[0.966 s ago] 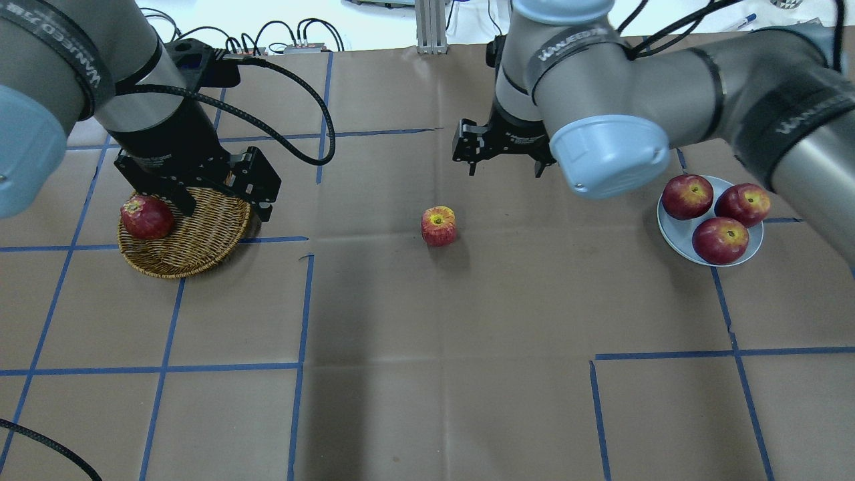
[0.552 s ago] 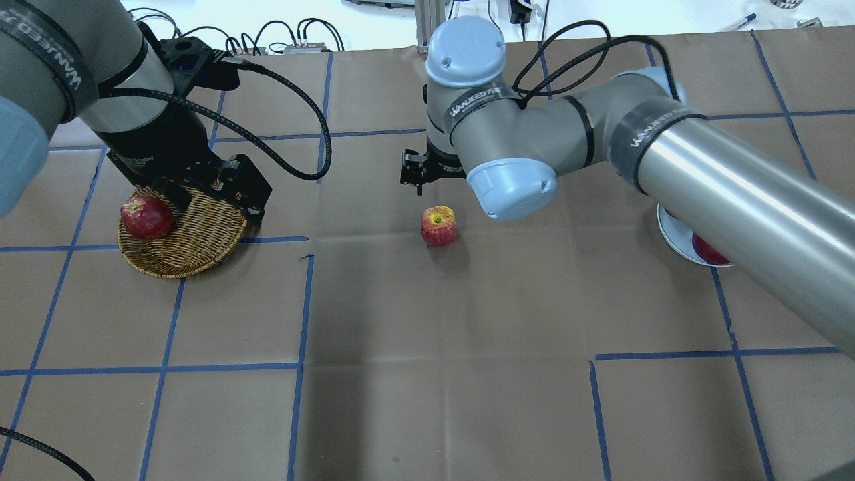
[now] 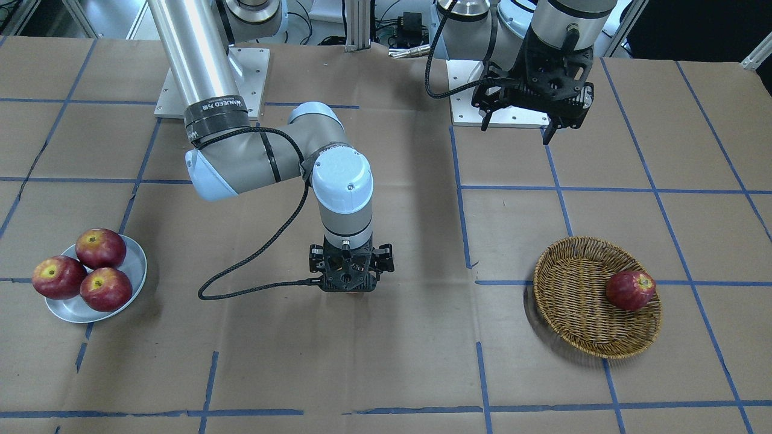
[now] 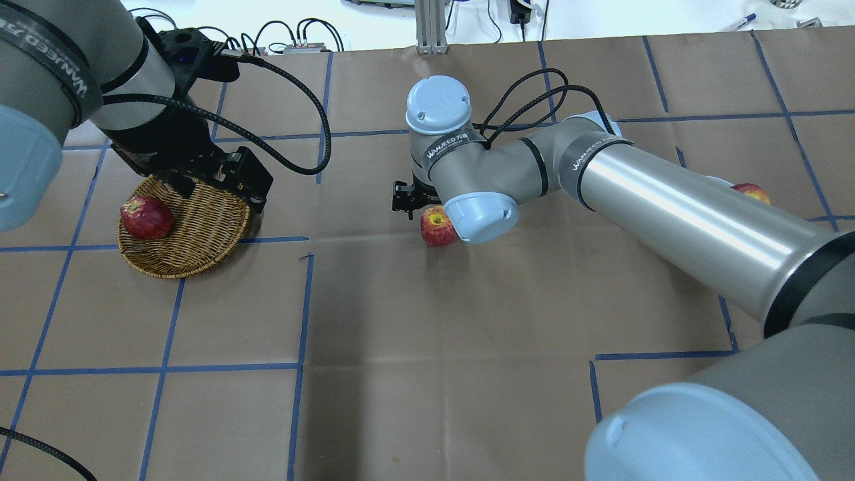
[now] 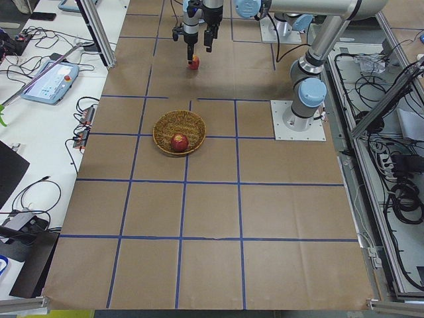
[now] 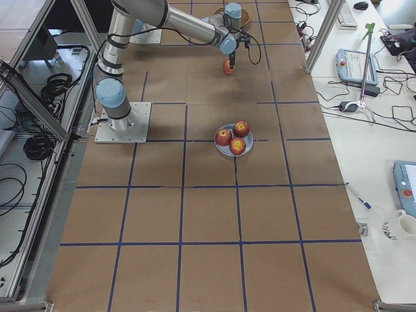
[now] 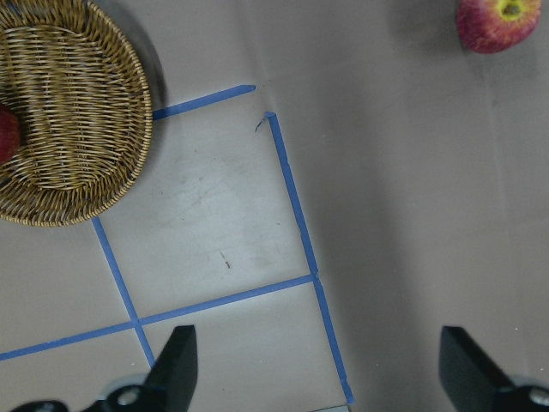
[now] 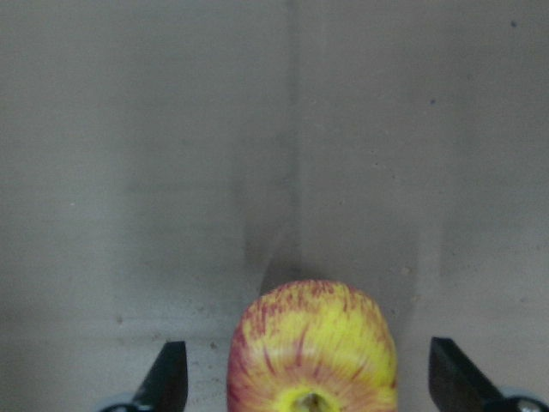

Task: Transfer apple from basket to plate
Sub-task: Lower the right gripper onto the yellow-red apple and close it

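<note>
The apple [image 4: 435, 228], red with yellow streaks, stands on the paper-covered table at mid-table, outside the basket [image 4: 194, 248]. My right gripper [image 8: 313, 378] is open and low over it. Its fingers [image 8: 171, 378] stand apart on either side of the apple [image 8: 313, 348] without touching it. In the front-facing view the right gripper [image 3: 350, 283] hides the apple. The plate [image 3: 136, 266] lies at the table's right end. My left gripper [image 7: 322, 369] is open and empty, raised behind the basket [image 3: 579, 337].
A dark red apple [image 4: 147, 217] lies in the basket. Three dark red apples [image 3: 84, 268] fill the plate. My right arm [image 4: 654, 200] stretches across the table's right half and covers the plate in the overhead view. Blue tape lines cross the brown paper.
My right arm has moved a little left and lowered its open gripper around the streaked apple. My left gripper has drawn back a little from over the basket.
</note>
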Available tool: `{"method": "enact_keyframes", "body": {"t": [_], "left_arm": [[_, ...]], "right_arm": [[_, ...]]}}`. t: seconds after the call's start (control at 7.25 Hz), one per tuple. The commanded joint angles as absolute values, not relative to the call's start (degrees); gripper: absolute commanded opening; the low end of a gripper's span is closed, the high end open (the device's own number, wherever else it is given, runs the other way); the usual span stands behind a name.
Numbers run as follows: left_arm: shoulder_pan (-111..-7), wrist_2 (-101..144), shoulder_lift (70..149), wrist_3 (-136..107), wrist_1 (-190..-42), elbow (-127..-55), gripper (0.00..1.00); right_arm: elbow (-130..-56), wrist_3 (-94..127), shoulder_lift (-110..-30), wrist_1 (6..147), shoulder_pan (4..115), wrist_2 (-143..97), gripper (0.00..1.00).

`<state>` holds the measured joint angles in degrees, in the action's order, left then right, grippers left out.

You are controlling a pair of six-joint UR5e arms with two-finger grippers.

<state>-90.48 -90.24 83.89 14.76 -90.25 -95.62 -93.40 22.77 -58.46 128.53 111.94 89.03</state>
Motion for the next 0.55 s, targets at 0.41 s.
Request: {"method": "enact_keyframes", "body": {"t": [0.41], "left_arm": [[-90.18,-90.09,85.25,14.06,-90.09,-96.59,0.99]], "right_arm": [[-93.52,21.97,-58.09,128.32,111.62,88.95,0.51]]}}
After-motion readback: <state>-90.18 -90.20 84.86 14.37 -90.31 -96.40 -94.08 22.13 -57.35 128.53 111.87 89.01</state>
